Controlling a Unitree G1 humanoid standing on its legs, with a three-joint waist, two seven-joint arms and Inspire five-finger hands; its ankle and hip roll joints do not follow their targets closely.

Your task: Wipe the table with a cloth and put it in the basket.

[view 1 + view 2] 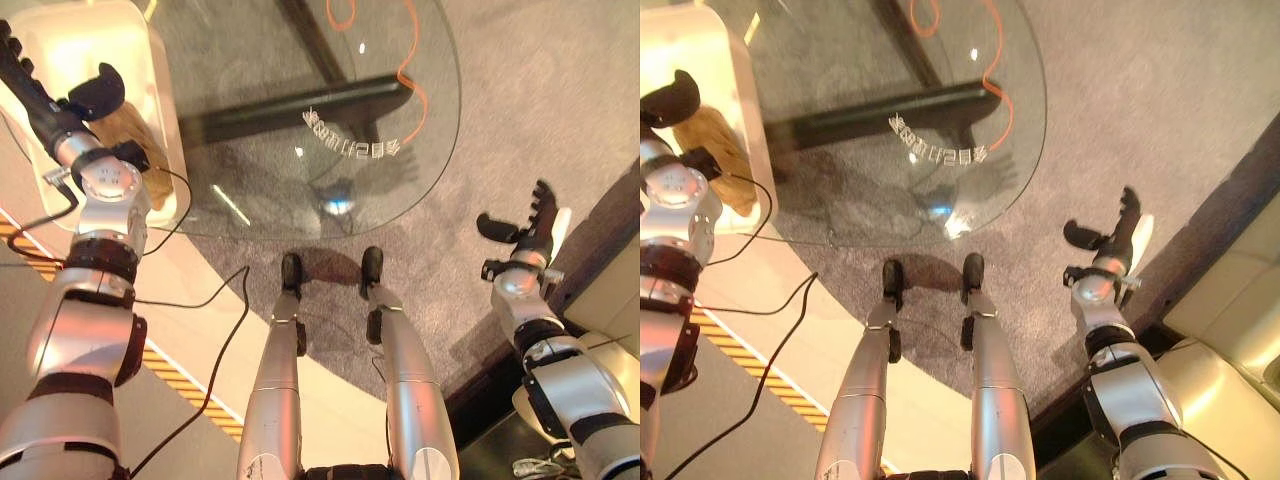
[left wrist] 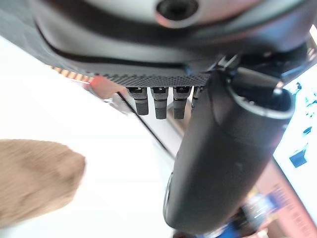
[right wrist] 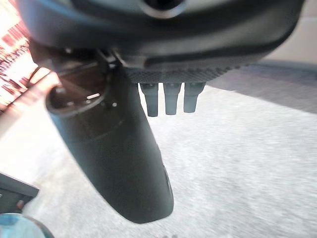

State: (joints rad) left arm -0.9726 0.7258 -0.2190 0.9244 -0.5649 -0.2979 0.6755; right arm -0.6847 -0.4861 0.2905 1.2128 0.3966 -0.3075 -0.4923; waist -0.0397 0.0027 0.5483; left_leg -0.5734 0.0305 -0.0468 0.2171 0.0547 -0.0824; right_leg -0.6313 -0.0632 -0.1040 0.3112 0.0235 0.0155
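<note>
A tan cloth (image 1: 155, 180) lies inside the white basket (image 1: 90, 30) at the far left, on the round glass table (image 1: 250, 60). My left hand (image 1: 45, 108) hovers over the basket with straight fingers and the thumb (image 1: 100, 90) spread, holding nothing. In the left wrist view the cloth (image 2: 34, 178) rests on the basket's white floor, apart from the thumb (image 2: 223, 163). My right hand (image 1: 535, 225) hangs open over the grey carpet to the right of the table, with nothing in it (image 3: 114, 158).
An orange cable (image 1: 410, 70) and the table's dark base bar (image 1: 300, 105) show through the glass. Cream furniture (image 1: 1240, 290) stands at the lower right, behind a dark edge. A yellow striped strip (image 1: 180, 385) crosses the floor at the lower left.
</note>
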